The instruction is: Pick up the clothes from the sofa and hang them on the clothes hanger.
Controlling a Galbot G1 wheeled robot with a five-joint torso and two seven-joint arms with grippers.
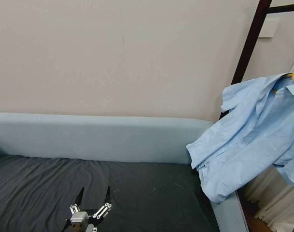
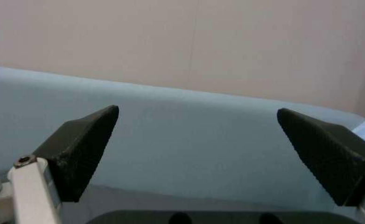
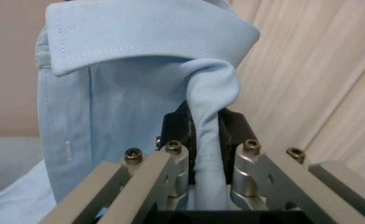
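The right gripper (image 3: 206,140) clenches the shirt (image 1: 248,140) at the sofa (image 1: 113,137) edge; the left gripper (image 1: 94,192) hangs spread over the open seat (image 1: 156,193).

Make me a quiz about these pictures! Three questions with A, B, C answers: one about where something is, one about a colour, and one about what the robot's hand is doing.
1. Where is the shirt, compared with the sofa?
A. Lying flat on its seat
B. Held up in the air at its right end
C. Tucked underneath it

2. What colour is the shirt?
A. Light blue
B. Red
C. Yellow

3. How are the jaws of the left gripper?
A. Shut on the shirt
B. Shut on a pillow
C. Open, holding nothing

Answers:
1 B: the right gripper pinches the shirt just below the collar and holds it up.
2 A: it looks pale blue in the head view and the right wrist view.
3 C: a wide gap shows between the jaws, with nothing in it.
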